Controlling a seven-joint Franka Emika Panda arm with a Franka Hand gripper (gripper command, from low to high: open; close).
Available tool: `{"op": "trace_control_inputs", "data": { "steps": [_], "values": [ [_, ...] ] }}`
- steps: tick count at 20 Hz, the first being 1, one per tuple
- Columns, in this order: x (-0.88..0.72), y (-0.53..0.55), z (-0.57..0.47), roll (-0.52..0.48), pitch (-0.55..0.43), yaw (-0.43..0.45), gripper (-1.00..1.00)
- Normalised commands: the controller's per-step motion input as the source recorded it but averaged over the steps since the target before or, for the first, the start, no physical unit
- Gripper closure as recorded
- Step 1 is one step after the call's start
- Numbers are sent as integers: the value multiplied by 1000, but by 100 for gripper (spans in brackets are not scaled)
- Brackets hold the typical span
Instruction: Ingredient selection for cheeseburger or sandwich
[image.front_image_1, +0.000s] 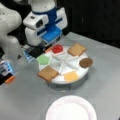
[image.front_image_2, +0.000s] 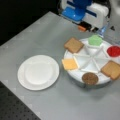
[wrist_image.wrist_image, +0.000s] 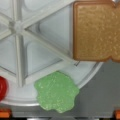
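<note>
- Wrist view looks down on the green lettuce piece (wrist_image.wrist_image: 56, 91) at the rim of the white divided tray (wrist_image.wrist_image: 17, 26), with 1 toast square (wrist_image.wrist_image: 96, 31) beside it and the red tomato disc (wrist_image.wrist_image: 2, 88) at the edge.
- Pincer (image.front_image_1: 44, 41) hovers above the tray's lettuce side in both front views; its fingers are apart.
- All 6 ingredients sit on the tray: second toast square (image.front_image_1: 76, 49), patty (image.front_image_1: 86, 62), cheese square (image.front_image_1: 70, 76).
- White paper plate (image.front_image_2: 38, 72) lies on the grey bench (image.front_image_2: 40, 32), well apart from the pincer.

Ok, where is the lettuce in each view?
Front view: lettuce on the tray's left rim.
Front view: lettuce at the tray's top, under the gripper.
Wrist view: lettuce bottom centre.
Shared landmark: the tomato beside it.
</note>
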Motion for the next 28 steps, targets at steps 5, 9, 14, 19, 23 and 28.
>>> {"op": "trace_control_inputs", "data": {
  "steps": [5, 9, 14, 19, 23, 28],
  "values": [
    [52, -76, 16, 480, 50, 48, -100],
    [45, -339, -12, 468, 79, -4, -100],
    [44, -392, -71, 360, 107, -10, -100],
    [18, -370, -187, 339, 95, 35, -100],
    [-59, -394, -290, 538, 63, 65, -100],
    [-55, -307, -270, 675, -10, 66, -100]
  ]
}}
